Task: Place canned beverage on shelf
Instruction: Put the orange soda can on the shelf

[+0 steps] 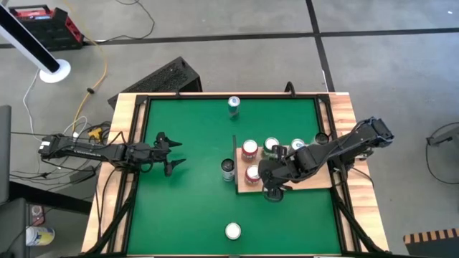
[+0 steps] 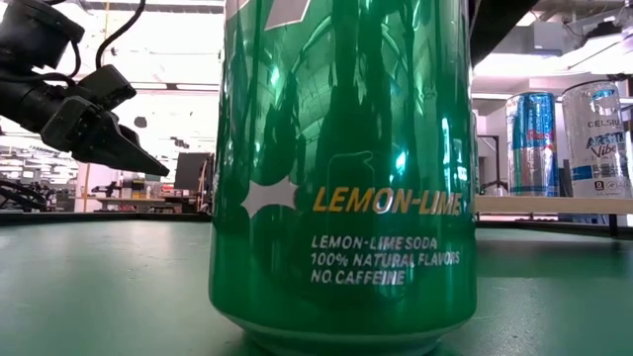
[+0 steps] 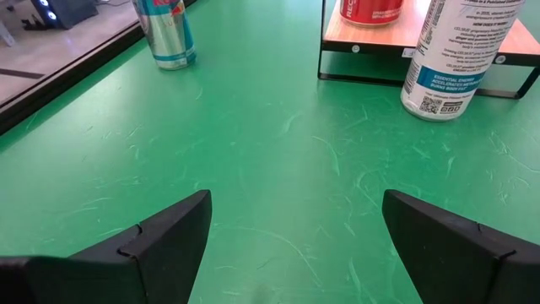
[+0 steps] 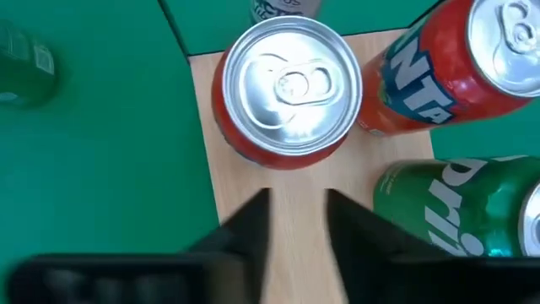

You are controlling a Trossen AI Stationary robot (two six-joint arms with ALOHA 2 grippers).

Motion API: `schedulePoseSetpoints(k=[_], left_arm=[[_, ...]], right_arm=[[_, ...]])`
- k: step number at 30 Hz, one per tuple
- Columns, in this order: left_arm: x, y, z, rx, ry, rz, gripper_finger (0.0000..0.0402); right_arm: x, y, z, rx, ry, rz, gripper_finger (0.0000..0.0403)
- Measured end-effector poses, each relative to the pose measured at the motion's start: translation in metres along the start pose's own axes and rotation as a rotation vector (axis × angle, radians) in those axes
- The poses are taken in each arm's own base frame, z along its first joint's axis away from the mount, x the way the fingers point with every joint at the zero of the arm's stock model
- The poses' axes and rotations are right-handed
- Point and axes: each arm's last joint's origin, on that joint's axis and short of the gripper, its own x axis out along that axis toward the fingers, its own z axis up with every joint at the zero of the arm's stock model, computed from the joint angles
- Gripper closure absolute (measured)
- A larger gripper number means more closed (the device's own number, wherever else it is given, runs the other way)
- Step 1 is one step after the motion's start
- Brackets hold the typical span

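Right gripper (image 1: 271, 188) sits over the near edge of the flat light-wood shelf (image 1: 315, 178), which lies right of centre on the green tabletop (image 1: 193, 201). In the right wrist view its fingers (image 4: 253, 224) stand slightly apart, nothing between them, just short of a red can w/ silver top (image 4: 291, 89).

Cans on shelf: that red can; a second red-orange can (image 4: 447, 72) beside it; a green can (image 4: 460, 211) next to those. High view also shows a pale can (image 1: 298, 145) at the shelf's far side, partly under the arm.

Off shelf, on tabletop:
- white-and-blue labelled can (image 3: 456, 59), touching or just beside the shelf's dark upright edge; cannot tell which.
- blue-silver can (image 1: 234, 105) near the far edge.
- green lemon-lime soda can (image 2: 341, 168) at the near edge, filling the low view.

Left gripper (image 1: 172, 153) over the tabletop's left part, well apart from the shelf, fingers (image 3: 160, 236) spread wide, holding nothing.
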Motion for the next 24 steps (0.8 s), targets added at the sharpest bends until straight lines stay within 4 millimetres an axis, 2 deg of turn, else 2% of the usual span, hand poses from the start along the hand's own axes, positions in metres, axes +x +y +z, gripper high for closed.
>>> schedulePoseSetpoints(k=[3,5,10,15,24], left_arm=[[0.0,0.0,0.0,0.0,0.0,0.0,0.0068],[0.0,0.0,0.0,0.0,0.0,0.0,0.0068],[0.0,0.0,0.0,0.0,0.0,0.0,0.0068],[0.0,0.0,0.0,0.0,0.0,0.0,0.0068],[0.0,0.0,0.0,0.0,0.001,0.0,0.0068]], right_arm=[[0.0,0.0,0.0,-0.021,0.002,0.001,0.0352],[0.0,0.0,0.0,-0.028,0.002,0.002,0.0384],[0.0,0.0,0.002,-0.023,-0.015,0.009,0.037],[0.011,-0.002,0.003,-0.026,0.003,0.006,0.0388],[0.012,-0.004,0.004,-0.018,-0.008,0.008,0.0373]])
